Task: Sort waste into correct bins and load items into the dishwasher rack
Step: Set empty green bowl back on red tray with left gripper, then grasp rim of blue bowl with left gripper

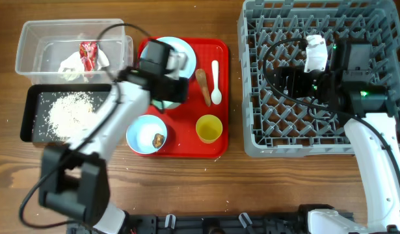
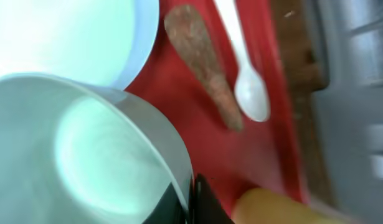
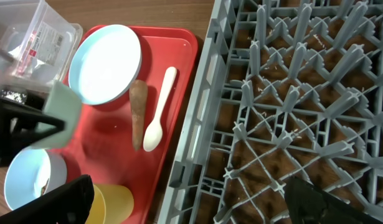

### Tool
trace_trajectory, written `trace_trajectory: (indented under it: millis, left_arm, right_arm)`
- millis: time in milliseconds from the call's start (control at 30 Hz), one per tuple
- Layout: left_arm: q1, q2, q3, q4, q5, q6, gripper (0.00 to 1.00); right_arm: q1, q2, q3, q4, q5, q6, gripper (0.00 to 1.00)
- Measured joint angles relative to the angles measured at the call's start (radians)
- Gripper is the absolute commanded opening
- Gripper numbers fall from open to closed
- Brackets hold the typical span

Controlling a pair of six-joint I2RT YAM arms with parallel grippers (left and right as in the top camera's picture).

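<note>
With left end effector (image 1: 167,96), clamping mint bowl (image 2: 85,155) at six o'clock of plate (image 3: 104,62); with right end effector (image 1: 287,81), gaping wide above rack (image 1: 284,133).

- A flat red tray (image 1: 184,133) with a low raised rim and rounded corners lies near the middle of the table. It is longer from near to far than from side to side, and its surface is glossy (image 3: 186,59) (image 2: 275,146).
- A brown wooden table (image 1: 252,188) with grain running side to side lies beneath the tray. Its bare wood shows past the tray's far edge (image 3: 147,9).
</note>
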Motion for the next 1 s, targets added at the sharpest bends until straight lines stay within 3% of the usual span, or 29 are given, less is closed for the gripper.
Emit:
trace_trajectory:
  millis: [100,200,267,300,333,433,467,500,567,733,767,833,867,933,967,1000]
  left_arm:
    - [-0.091,0.057,0.000,0.002,-0.141,-0.007,0.29]
    - [-0.130,0.094,0.000,-0.001,-0.212,-0.010,0.57]
    - [-0.133,0.094,0.000,0.005,-0.233,-0.016,0.68]
    - [-0.130,0.094,0.004,-0.012,-0.241,-0.051,0.82]
    - [-0.122,0.094,0.023,-0.068,-0.246,-0.090,0.89]
    - [-0.069,0.050,0.138,-0.339,-0.213,-0.251,0.91]
    - [-0.058,0.013,0.152,-0.459,-0.200,-0.289,0.88]
    - [-0.056,-0.006,0.152,-0.478,-0.195,-0.304,0.87]
    - [-0.056,-0.014,0.129,-0.459,-0.187,-0.340,0.85]
    - [-0.056,-0.012,-0.078,-0.313,-0.186,-0.402,0.69]
    - [-0.056,-0.013,-0.139,-0.227,-0.186,-0.403,0.63]
    - [-0.056,-0.011,-0.219,-0.120,-0.183,-0.400,0.37]
    - [-0.056,-0.011,-0.253,-0.077,-0.180,-0.396,0.30]
    - [-0.056,-0.011,-0.266,-0.062,-0.180,-0.393,0.11]
    - [-0.056,-0.011,-0.267,-0.053,-0.180,-0.396,0.04]
    - [-0.056,-0.011,-0.267,-0.055,-0.180,-0.392,0.04]
  right_arm:
    - [0.000,0.000,0.000,-0.002,0.000,0.000,1.00]
    - [0.000,0.000,0.000,-0.011,0.000,0.000,1.00]
    - [0.000,0.000,0.000,-0.012,0.000,0.000,1.00]
    - [0.000,0.000,0.000,-0.012,0.000,0.000,1.00]
    - [0.000,0.000,0.000,-0.013,0.000,0.000,0.99]
    - [0.000,0.001,0.000,-0.014,0.000,0.000,1.00]
    - [0.000,0.001,0.000,-0.012,0.000,0.000,1.00]
    - [0.000,0.001,0.000,-0.011,0.000,0.000,1.00]
    - [0.000,0.006,0.000,-0.012,0.000,0.000,1.00]
    - [0.000,0.045,0.000,-0.016,0.000,0.000,1.00]
    - [0.000,0.051,0.000,-0.015,0.000,0.000,1.00]
    - [0.000,0.056,0.000,-0.015,0.000,0.004,1.00]
    - [0.000,0.057,0.000,-0.015,0.000,0.008,1.00]
    - [0.000,0.057,0.000,-0.016,0.000,0.012,1.00]
    - [0.000,0.057,0.000,-0.016,0.000,0.015,1.00]
    - [0.000,0.057,0.000,-0.016,0.000,0.015,1.00]
